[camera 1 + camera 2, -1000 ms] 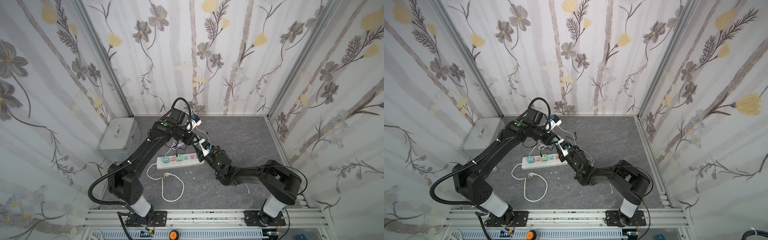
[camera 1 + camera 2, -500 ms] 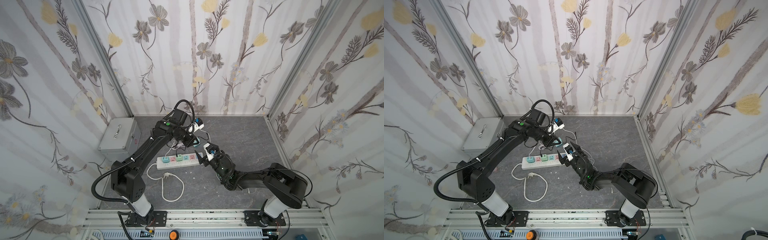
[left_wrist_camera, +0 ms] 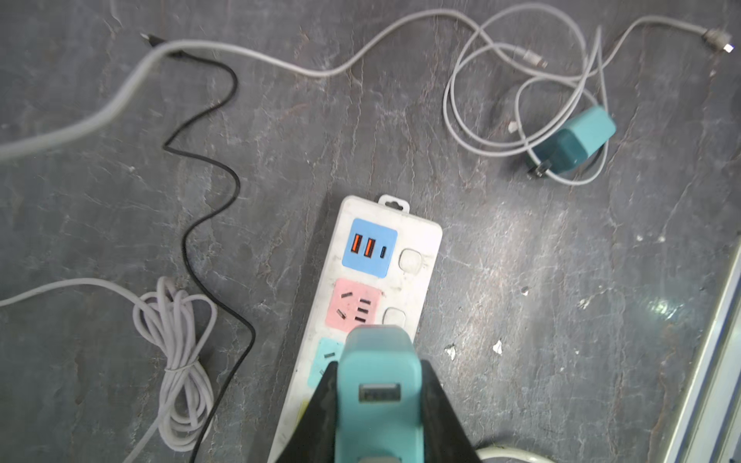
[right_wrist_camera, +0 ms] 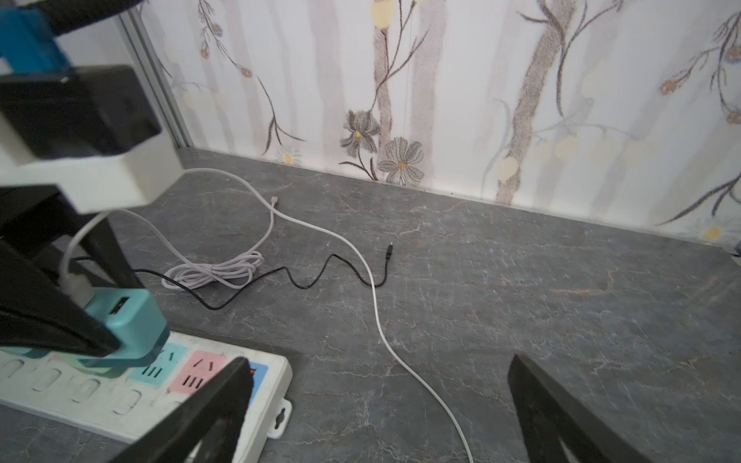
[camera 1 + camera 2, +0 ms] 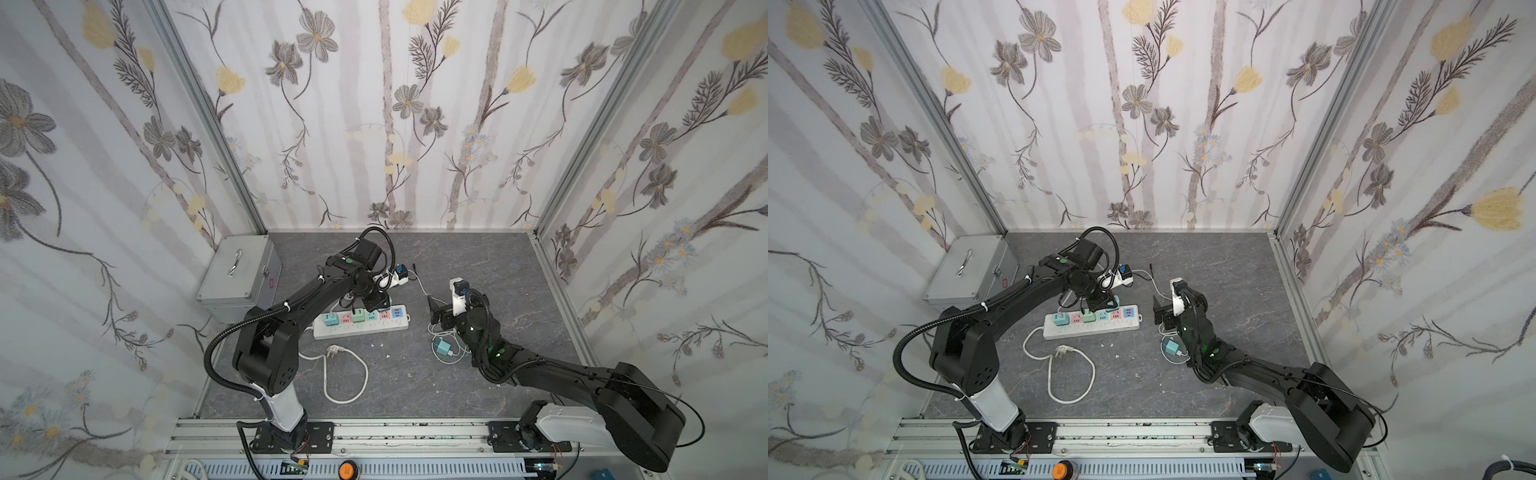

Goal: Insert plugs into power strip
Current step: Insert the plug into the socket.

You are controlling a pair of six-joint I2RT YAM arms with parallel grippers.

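Note:
The white power strip (image 5: 361, 328) (image 5: 1092, 328) (image 3: 417, 248) (image 4: 120, 405) lies on the grey floor. Two plugs stand in it: a teal one (image 5: 330, 319) (image 5: 1060, 319) and a mint one (image 5: 358, 316) (image 5: 1088, 316). My left gripper (image 5: 377, 302) (image 5: 1106, 301) (image 3: 379, 368) is shut on a teal plug (image 3: 379, 385) (image 4: 128, 320), held tilted and low over the strip beside the teal socket; its prongs are hidden. My right gripper (image 5: 436, 309) (image 5: 1158, 309) (image 4: 379, 360) stands open and empty off the strip's right end. Another teal plug (image 5: 441, 346) (image 5: 1170, 347) (image 3: 577, 138) lies loose amid its coiled cable.
A grey metal box (image 5: 239, 276) sits at the back left. The strip's thick cord loops forward to a white three-prong plug (image 5: 334, 350). A bundled white cable (image 3: 180, 360) and a thin black cable (image 3: 208, 160) lie behind the strip.
My right gripper has opened wide and drawn back to the right, away from the strip's end. My left gripper has come down toward the strip with the teal plug.

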